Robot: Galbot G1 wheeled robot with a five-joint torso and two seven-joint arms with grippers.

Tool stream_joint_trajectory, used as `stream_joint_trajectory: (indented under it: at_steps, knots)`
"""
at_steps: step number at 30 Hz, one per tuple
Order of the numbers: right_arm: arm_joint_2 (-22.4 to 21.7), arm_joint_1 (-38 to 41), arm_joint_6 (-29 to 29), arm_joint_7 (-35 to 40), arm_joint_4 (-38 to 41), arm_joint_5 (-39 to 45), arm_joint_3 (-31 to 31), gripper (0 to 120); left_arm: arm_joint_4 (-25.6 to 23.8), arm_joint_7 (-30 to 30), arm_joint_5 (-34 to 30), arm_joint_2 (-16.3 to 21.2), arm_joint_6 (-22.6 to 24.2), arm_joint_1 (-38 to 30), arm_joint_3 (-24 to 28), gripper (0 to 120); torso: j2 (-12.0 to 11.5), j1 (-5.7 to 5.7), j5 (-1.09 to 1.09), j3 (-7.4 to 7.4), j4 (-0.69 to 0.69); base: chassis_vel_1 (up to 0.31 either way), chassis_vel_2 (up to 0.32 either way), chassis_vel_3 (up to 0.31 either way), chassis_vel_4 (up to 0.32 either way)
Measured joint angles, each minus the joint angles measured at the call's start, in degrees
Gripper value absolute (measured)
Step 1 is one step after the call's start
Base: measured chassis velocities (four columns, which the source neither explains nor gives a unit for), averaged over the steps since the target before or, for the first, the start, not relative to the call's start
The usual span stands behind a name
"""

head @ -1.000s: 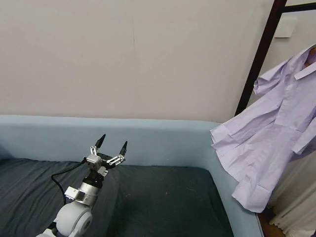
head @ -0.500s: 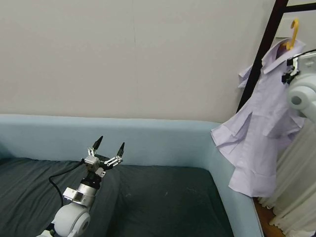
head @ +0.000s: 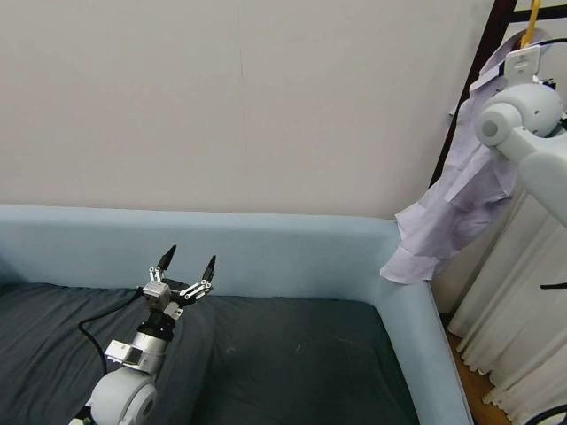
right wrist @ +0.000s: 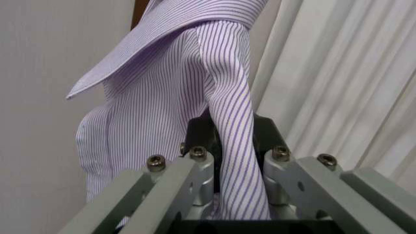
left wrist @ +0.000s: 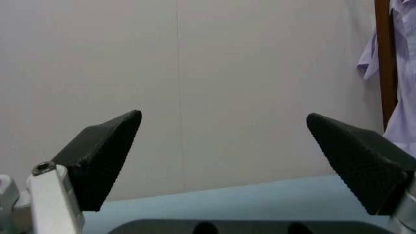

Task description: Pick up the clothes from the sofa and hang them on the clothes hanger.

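No writing readable anywhere: the small white piece beside the collar in the head view is too small to make out.

Right gripper (right wrist: 231, 144) is clamping a fold of the purple-striped shirt (right wrist: 162, 92). The striped cloth is running down between its 2 black fingers (right wrist: 200, 130), with the jaws closed tight on it. In the head view the right arm (head: 532, 133) is sitting high at the upper right, in front of the shirt's (head: 469, 181) collar area.

The shirt is hanging near the dark rack pole (head: 496, 18), with a yellow hanger hook (head: 532, 22) sticking up above the collar and running off the top edge. Can't tell if the hook is on the rack. The hem is dangling just above the sofa's (head: 292, 252) right arm, and I can't tell if it is touching. A white curtain (head: 505, 310) is hanging behind and below it.

Left gripper (head: 183, 270) is hovering over the dark seat cushion (head: 292, 363), pointing up, claw spread wide and holding nothing. Its wrist view is showing both pads (left wrist: 104, 153) far apart against the bare wall.

Versus 1.0 s ago:
- The shirt is riding much higher and looking narrower. It was draping down over the sofa's end past the seat.
- The right arm has come into the head view. At 0.5 s ago it was only partly in, lower.
- The hanger hook has moved up toward the top edge.
- Left gripper is sitting slightly lower and further left, spread the same.
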Motion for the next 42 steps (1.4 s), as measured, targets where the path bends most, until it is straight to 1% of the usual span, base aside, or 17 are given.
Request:
stream_joint_trajectory:
  at_steps: [1,2,3,4,6,7,11,13,17,25,34,42]
  knots:
    - [0.9,0.7,0.0,0.4,-1.0,0.4,-0.3,8,0.0,0.0,0.0,0.0,-0.1,0.2,-0.3,100,0.0,0.0,0.0,0.0,0.0,0.0,0.0,0.0,0.0]
    - [0.9,0.7,0.0,0.4,-1.0,0.4,-0.3,8,0.0,0.0,0.0,0.0,-0.1,0.2,-0.3,100,0.0,0.0,0.0,0.0,0.0,0.0,0.0,0.0,0.0]
    - [2.0,1.3,0.0,0.9,-2.2,0.9,-0.5,8,-0.1,0.0,0.0,0.0,-0.2,0.3,-0.5,100,0.0,0.0,0.0,0.0,0.0,0.0,0.0,0.0,0.0]
    - [4.1,2.5,0.1,2.2,-4.8,1.9,-0.6,8,-0.3,-0.2,-0.2,0.2,-0.3,0.5,-0.9,100,0.0,0.0,-0.01,0.0,0.03,0.0,0.0,0.0,0.0]
    - [6.3,3.2,0.2,3.0,-7.9,2.3,-0.7,8,-0.7,-0.4,-0.8,0.3,-0.3,0.7,-1.1,100,0.0,0.0,-0.03,0.0,0.03,0.0,0.0,0.0,0.0]
    - [6.3,3.2,0.2,3.0,-7.9,2.3,-0.7,8,-0.7,-0.4,-0.8,0.3,-0.3,0.7,-1.1,100,0.0,0.0,-0.03,0.0,0.03,0.0,0.0,0.0,0.0]
    - [9.2,3.2,0.6,3.9,-12.1,1.9,0.5,8,-0.7,-0.5,-1.0,0.4,-0.4,0.9,-1.4,100,0.0,0.0,0.01,0.0,0.0,0.0,0.0,0.0,0.0]
    - [9.4,3.1,0.7,4.1,-12.3,1.9,0.7,8,-0.7,-0.6,-1.0,0.4,-0.4,0.9,-1.4,100,0.0,0.0,0.0,0.0,-0.01,0.0,0.0,0.0,0.0]
    - [11.1,3.1,1.7,4.5,-15.3,1.3,2.0,8,-0.7,-0.6,-1.0,0.4,-0.6,1.2,-1.6,100,0.0,0.0,0.0,0.0,0.01,0.0,0.0,0.0,0.0]
    - [12.6,3.2,2.9,5.4,-17.6,1.3,3.2,8,-0.8,-0.7,-1.1,0.6,-0.7,1.1,-1.8,100,0.0,0.0,0.01,0.0,0.0,0.0,0.0,0.0,0.0]
    - [15.3,3.0,4.3,5.9,-22.9,0.4,5.0,8,-0.7,-0.7,-1.1,0.3,-0.7,0.6,-1.4,100,0.0,0.0,0.0,0.0,0.0,0.0,0.0,0.0,0.0]
    - [15.3,1.5,4.4,5.3,-23.2,-0.9,6.0,8,-0.7,-0.7,-1.1,0.4,-0.7,0.7,-1.7,100,0.0,0.0,0.0,0.0,0.01,0.0,0.0,0.0,0.0]
